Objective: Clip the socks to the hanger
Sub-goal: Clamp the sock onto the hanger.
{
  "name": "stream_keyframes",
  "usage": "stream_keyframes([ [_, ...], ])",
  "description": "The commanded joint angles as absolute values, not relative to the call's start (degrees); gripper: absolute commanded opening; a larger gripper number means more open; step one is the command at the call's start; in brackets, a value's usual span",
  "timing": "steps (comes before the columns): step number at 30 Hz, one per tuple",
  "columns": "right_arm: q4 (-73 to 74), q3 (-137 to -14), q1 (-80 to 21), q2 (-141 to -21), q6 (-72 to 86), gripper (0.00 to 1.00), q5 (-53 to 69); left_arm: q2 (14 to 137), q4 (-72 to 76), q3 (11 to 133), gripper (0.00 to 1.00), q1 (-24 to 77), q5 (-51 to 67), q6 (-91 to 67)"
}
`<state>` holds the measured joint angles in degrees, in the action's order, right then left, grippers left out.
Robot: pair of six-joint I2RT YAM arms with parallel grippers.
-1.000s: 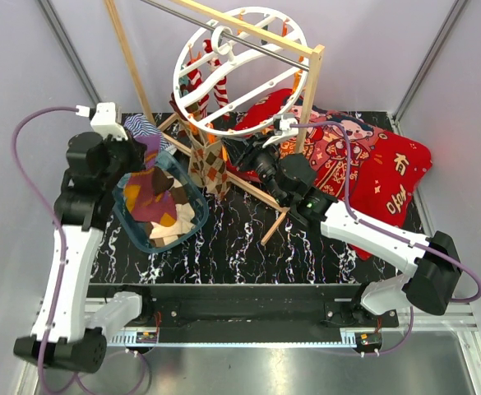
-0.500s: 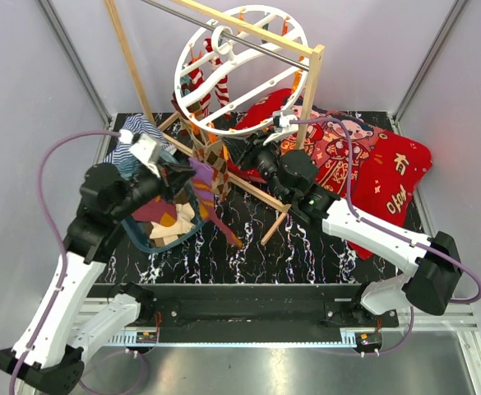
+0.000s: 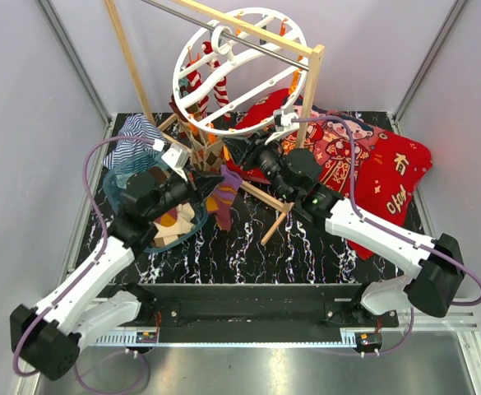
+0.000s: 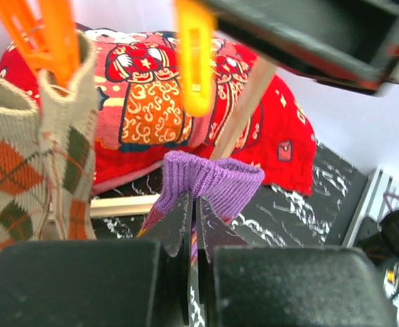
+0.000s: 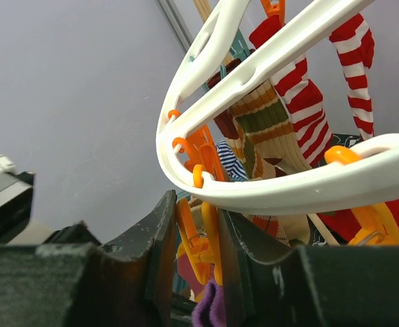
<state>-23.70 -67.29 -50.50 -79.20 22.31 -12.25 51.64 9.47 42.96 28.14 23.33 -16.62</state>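
Purple sock (image 4: 209,178): pinched in left pincer (image 4: 192,212), long axis upright, cuff uppermost, just below hanger (image 5: 267,191) rim. Right pincer (image 5: 198,221): squeezing orange clip (image 5: 189,237) under that rim.

**Left arm** (image 3: 92,276) and **right arm** (image 3: 372,234), of like build: white shell links set between black joint housings, each rising from a black base on a dark rail (image 3: 248,309). A lilac cable (image 3: 96,155) runs in a loop from each wrist to its base. A small white camera block (image 3: 174,158) caps each wrist. A green lamp (image 3: 312,198) glows on the right forearm (none shows on the left). **Left claw** (image 4: 192,211) and **right claw** (image 5: 194,238): two flat matte-black fingers, the right pair apparently scuffed pale along the edges.
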Motion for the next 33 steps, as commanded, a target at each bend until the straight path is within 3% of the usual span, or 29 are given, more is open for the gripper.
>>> stream_keyframes([
  [1, -23.12, -69.00, -49.75, -76.64, 20.48, 0.00, -9.58, 54.22, 25.92, 41.84, 0.00, 28.21, 19.95, -21.71],
  [11, -23.20, -68.55, -49.22, -76.03, 19.51, 0.00, -6.77, 56.95, 28.04, 42.54, 0.00, 27.60, 14.68, -25.13],
  [33, -24.17, -68.20, -48.43, -76.38, 19.34, 0.00, -5.36, 58.18, 35.15, 39.38, 0.00, 24.08, 26.36, -32.08],
])
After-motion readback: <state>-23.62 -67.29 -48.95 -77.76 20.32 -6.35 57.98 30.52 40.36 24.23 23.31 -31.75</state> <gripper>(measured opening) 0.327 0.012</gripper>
